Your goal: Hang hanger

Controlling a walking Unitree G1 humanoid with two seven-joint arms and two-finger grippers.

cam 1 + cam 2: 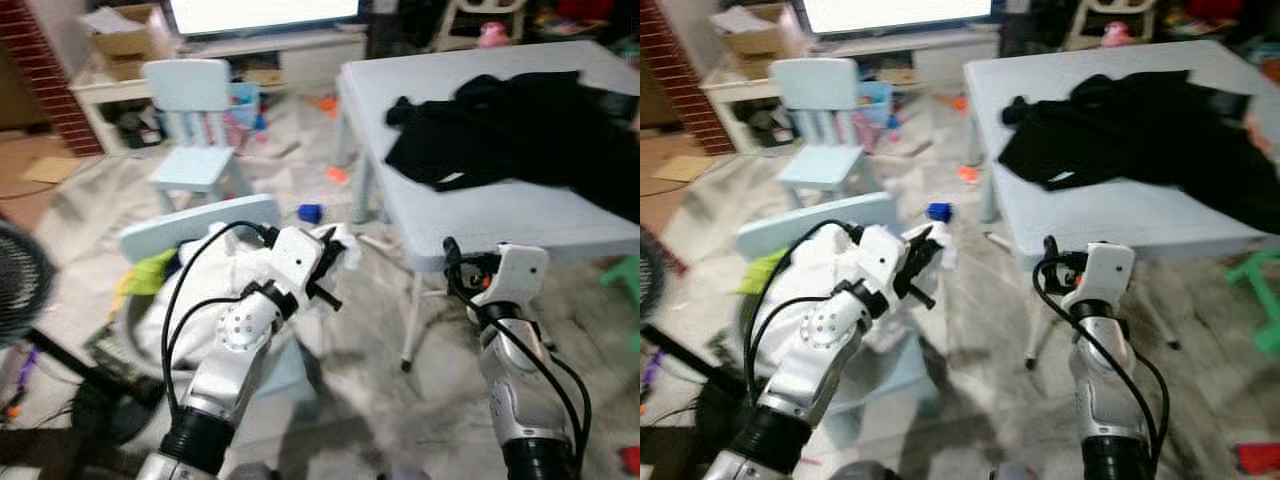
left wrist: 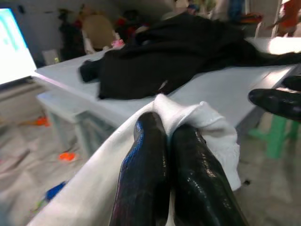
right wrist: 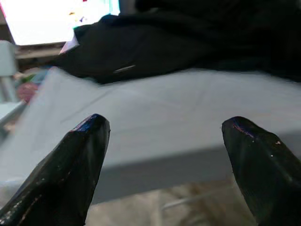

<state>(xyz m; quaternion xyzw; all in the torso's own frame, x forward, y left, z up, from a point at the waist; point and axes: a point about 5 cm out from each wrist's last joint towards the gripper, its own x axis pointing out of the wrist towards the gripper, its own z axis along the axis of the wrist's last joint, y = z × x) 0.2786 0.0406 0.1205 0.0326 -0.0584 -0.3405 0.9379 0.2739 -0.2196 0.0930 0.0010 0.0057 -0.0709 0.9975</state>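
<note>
Left wrist view shows the left gripper (image 2: pixel 164 136) clenched on a white cloth (image 2: pixel 197 117) before the table edge (image 2: pixel 117 110), while the right gripper (image 3: pixel 169 136) is spread wide just before that edge; no hanger or writing can be made out.

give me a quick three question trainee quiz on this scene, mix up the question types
1. True or false: the left pincer is shut on a white garment.
2. What lies on the pale table? A) black clothing B) a red towel C) a laptop
3. Fill in: the right pincer faces the table edge with its fingers ____.

Key: 1 true. 2 A, the black clothing. 3 open.
</note>
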